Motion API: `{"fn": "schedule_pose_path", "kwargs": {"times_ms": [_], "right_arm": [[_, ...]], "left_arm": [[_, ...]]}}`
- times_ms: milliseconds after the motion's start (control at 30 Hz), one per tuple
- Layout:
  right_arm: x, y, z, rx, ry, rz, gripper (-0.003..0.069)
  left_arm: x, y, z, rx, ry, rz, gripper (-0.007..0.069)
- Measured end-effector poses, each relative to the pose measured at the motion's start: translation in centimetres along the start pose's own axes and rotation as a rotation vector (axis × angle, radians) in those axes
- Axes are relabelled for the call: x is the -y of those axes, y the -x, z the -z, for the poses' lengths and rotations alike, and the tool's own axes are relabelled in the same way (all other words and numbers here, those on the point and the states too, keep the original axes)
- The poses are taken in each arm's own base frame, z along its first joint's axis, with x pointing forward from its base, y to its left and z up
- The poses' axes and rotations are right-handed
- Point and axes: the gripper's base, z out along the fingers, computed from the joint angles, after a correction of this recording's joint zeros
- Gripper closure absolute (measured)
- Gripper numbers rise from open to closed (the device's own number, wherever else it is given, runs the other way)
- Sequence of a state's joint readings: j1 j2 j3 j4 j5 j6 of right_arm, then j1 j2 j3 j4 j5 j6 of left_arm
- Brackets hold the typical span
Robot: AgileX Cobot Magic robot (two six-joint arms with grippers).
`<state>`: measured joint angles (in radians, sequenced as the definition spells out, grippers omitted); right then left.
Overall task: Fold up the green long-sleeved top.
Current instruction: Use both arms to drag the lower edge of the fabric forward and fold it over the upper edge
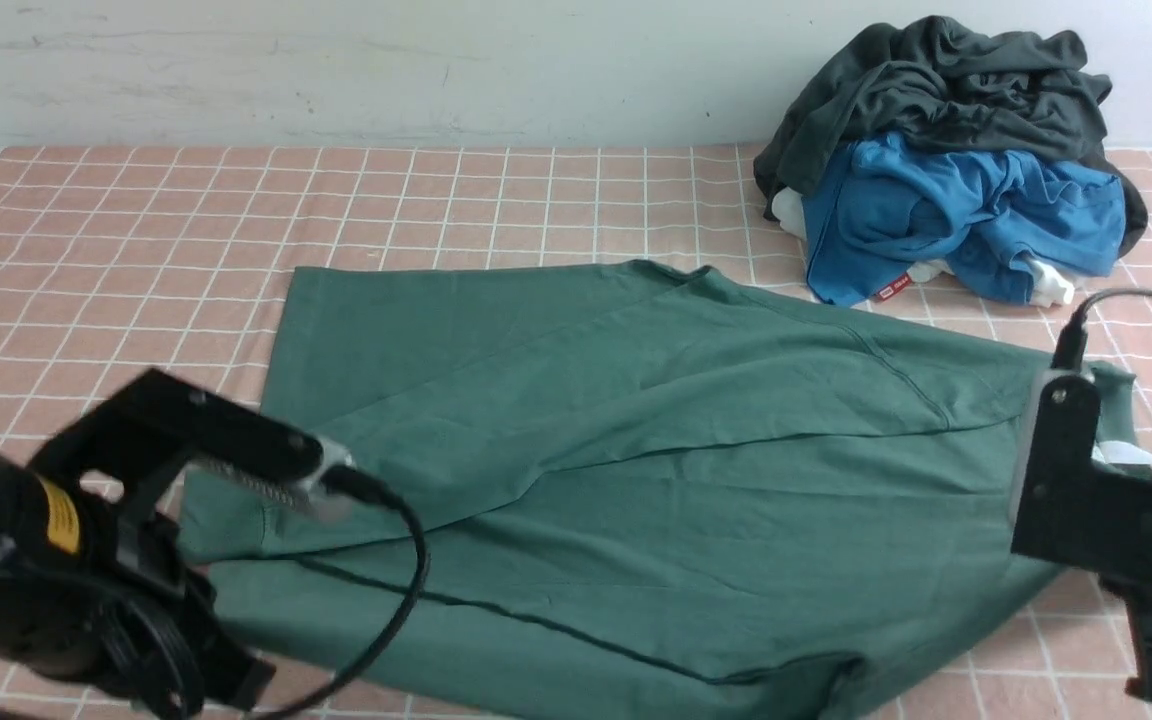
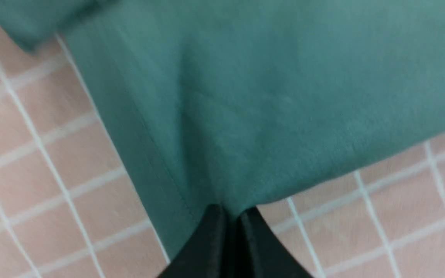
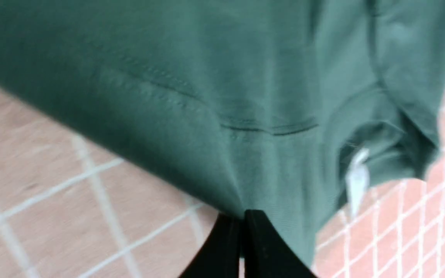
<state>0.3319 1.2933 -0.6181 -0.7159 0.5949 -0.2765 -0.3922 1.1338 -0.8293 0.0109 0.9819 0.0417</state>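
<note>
The dark green cotton long-sleeved top (image 1: 736, 520) lay spread across the pink worktop with its white grid pattern (image 1: 166, 230), its near edge running out of the front view at the bottom. Its far edge climbed to a small peak near the middle, then sloped down toward the robot's right. On the robot's left side, a sleeve crossed the body diagonally, its cuff reaching close to the left arm. The black left pincer (image 2: 236, 216) was closed on the fabric at the hem corner, the cloth drawn into a crease at its tips. The black right pincer (image 3: 243, 220) was closed too, pinching the cloth at the shirt's edge on the robot's right; a white tag (image 3: 357, 177) showed near the collar there. Grid stood bare beyond the top's far edge and along the robot's left side, giving open room there. On the far right, a heaped dark charcoal-grey garment (image 1: 946, 90) sat over a crumpled bright blue garment (image 1: 966, 210), the blue's near edge just beside the green fabric, leaving only a narrow gap.
</note>
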Motion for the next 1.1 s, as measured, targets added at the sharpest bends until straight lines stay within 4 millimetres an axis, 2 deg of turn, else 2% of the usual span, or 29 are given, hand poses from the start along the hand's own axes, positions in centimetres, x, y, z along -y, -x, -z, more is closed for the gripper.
{"fn": "schedule_pose_path", "kwargs": {"times_ms": [33, 100, 167, 200, 233, 300, 367, 400, 433, 533, 567, 600, 633, 667, 700, 733, 767, 833, 967, 1067, 1100], "right_arm": [[0.8, 0.4, 0.1, 0.013, -0.018, -0.022, 0.0662], [3.7, 1.7, -0.3, 0.058, -0.071, -0.079, 0.0662], [5.1, 2.2, -0.8, 0.066, -0.089, -0.099, 0.0662], [6.9, 2.9, -2.2, 0.070, -0.098, -0.130, 0.0662], [8.3, 3.5, -2.9, 0.078, -0.115, -0.146, 0.0662], [9.7, 4.2, -4.2, 0.078, -0.124, -0.159, 0.0662], [11.1, 5.4, -6.4, 0.076, -0.123, -0.163, 0.0662], [11.8, 6.0, -7.5, 0.077, -0.125, -0.165, 0.0662], [12.8, 6.9, -8.6, 0.085, -0.136, -0.168, 0.0662], [14.0, 8.5, -12.1, 0.077, -0.132, -0.168, 0.0662], [14.2, 8.6, -12.0, 0.082, -0.139, -0.171, 0.0662], [14.6, 9.3, -13.9, 0.064, -0.131, -0.179, 0.0662], [14.8, 9.6, -14.8, 0.055, -0.128, -0.195, 0.0662], [14.8, 9.6, -15.0, 0.054, -0.128, -0.195, 0.0662], [15.2, 10.1, -16.1, 0.053, -0.129, -0.242, 0.0662], [15.1, 10.1, -16.4, 0.049, -0.124, -0.249, 0.0662], [15.3, 10.4, -17.1, 0.051, -0.121, -0.324, 0.0659], [15.4, 10.5, -17.5, 0.053, -0.118, -0.412, 0.0644], [16.1, 10.5, -17.2, 0.035, -0.126, -0.610, 0.0568], [17.0, 10.4, -16.6, 0.008, -0.147, -0.745, 0.0494], [17.4, 10.4, -16.2, -0.010, -0.155, -0.796, 0.0457]], "left_arm": [[-0.4, 0.8, 0.6, 0.027, 0.011, 0.013, 0.0615], [-2.5, 4.1, 1.8, 0.106, 0.048, 0.090, 0.0615], [-3.6, 5.5, 1.6, 0.118, 0.062, 0.124, 0.0615], [-5.3, 7.8, 1.3, 0.150, 0.085, 0.165, 0.0615], [-6.5, 9.4, 0.6, 0.156, 0.098, 0.192, 0.0615], [-8.0, 11.3, -0.5, 0.169, 0.113, 0.217, 0.0615], [-9.7, 13.7, -2.3, 0.184, 0.126, 0.238, 0.0615], [-10.6, 15.0, -3.5, 0.188, 0.132, 0.245, 0.0615], [-11.6, 16.5, -5.4, 0.173, 0.134, 0.253, 0.0615], [-13.4, 19.6, -8.6, 0.176, 0.140, 0.272, 0.0615], [-13.4, 19.5, -9.2, 0.165, 0.138, 0.274, 0.0615], [-14.2, 21.1, -10.8, 0.170, 0.143, 0.277, 0.0615], [-14.6, 21.8, -11.9, 0.168, 0.145, 0.281, 0.0615], [-14.7, 21.9, -12.1, 0.169, 0.145, 0.282, 0.0615], [-15.3, 22.8, -14.2, 0.161, 0.150, 0.294, 0.0615], [-15.4, 23.1, -14.2, 0.169, 0.153, 0.293, 0.0614], [-15.9, 23.8, -16.0, 0.157, 0.154, 0.298, 0.0601], [-16.2, 24.4, -17.2, 0.154, 0.155, 0.298, 0.0571], [-17.1, 25.3, -18.4, 0.174, 0.167, 0.315, 0.0435], [-17.9, 25.6, -17.7, 0.202, 0.195, 0.339, 0.0325], [-18.3, 25.8, -16.8, 0.222, 0.219, 0.341, 0.0284]]}}
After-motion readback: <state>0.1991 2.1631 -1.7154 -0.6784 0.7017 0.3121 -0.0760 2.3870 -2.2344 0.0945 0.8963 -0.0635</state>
